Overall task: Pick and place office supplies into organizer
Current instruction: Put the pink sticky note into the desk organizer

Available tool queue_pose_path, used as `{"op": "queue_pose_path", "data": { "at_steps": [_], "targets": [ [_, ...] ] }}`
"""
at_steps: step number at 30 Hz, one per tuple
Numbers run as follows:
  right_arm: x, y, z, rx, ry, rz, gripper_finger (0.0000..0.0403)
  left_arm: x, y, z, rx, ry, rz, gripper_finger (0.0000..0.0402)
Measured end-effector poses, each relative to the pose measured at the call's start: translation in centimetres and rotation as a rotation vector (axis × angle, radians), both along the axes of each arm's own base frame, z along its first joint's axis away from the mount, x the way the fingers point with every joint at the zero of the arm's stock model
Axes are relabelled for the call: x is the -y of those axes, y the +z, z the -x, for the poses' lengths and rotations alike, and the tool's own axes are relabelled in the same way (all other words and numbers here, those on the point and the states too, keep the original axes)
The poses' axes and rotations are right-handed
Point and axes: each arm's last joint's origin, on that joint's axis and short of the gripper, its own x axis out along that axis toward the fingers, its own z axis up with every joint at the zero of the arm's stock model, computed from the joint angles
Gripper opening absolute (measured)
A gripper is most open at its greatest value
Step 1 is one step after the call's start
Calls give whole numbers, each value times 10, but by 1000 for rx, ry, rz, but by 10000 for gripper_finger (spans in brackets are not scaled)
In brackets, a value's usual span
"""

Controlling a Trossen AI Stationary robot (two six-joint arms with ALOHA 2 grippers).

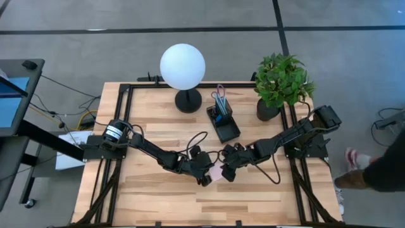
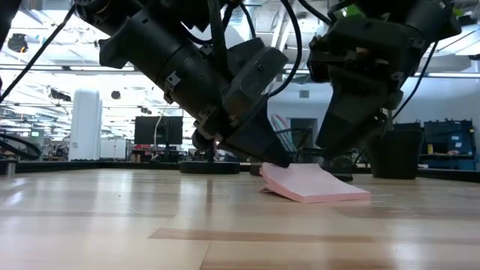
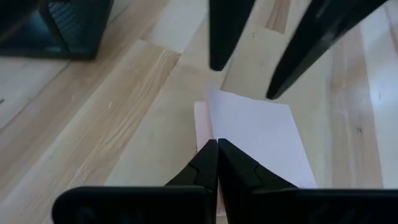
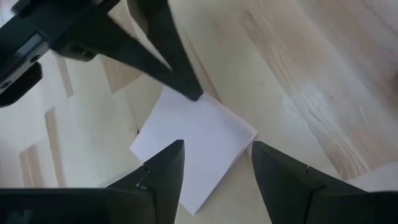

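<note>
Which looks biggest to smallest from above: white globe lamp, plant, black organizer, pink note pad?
1. Plant
2. White globe lamp, nearly as big
3. Black organizer
4. Pink note pad, mostly hidden between the grippers, so unsure

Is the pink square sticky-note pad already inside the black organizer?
No, the pink square sticky-note pad lies on the wooden table.

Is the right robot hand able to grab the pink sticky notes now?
Probably yes. The right gripper hangs open right over the pink sticky notes, a finger on each side. The shut left gripper presses one edge, crowding it slightly.
</note>
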Motion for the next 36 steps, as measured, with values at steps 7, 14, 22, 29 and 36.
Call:
{"op": "queue_pose_path", "data": {
  "at_steps": [7, 14, 22, 29, 36],
  "targets": [
    [4, -21, -7, -53, -8, -7, 185, 3, 4, -3, 46, -40, -28, 0],
    [5, -37, -13, -82, 3, -33, 175, 3, 2, -1, 23, -42, -37, 0],
    [2, -27, -22, 59, 57, -32, 129, 3, 2, -1, 24, -41, -37, 0],
    [-2, -44, -30, 72, 74, -66, 63, 2, 2, -1, 16, -36, -32, 0],
    [-4, -57, -33, 58, 43, -91, 4, 1, 1, 0, 17, -5, -57, 0]
  ]
}}
